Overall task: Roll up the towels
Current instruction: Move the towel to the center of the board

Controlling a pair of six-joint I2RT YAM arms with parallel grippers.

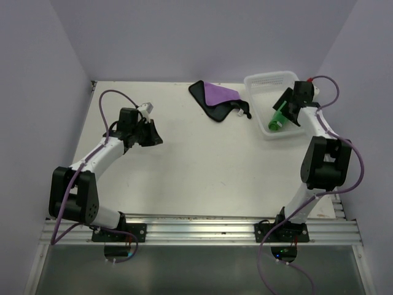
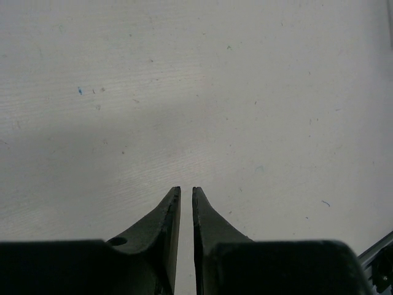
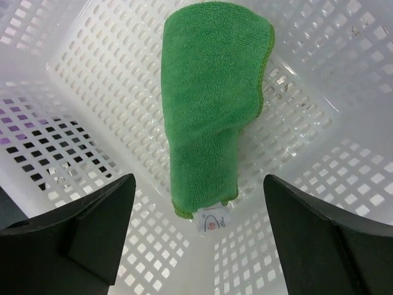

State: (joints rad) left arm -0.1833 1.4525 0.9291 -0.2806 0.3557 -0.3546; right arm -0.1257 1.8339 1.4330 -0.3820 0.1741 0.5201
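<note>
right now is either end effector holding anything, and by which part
Nothing is held. The right end effector hangs open over the green towel in the basket; the left end effector is nearly closed on nothing.

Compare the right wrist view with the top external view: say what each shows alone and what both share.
Only the right wrist view shows the print on the white label at the near end of the green towel. Only the top external view shows the whole purple towel lying loosely folded on the table beside the basket, and the left arm. Both show the rolled-up green towel lying inside the basket, with the right gripper over it, jaws wide apart.
</note>
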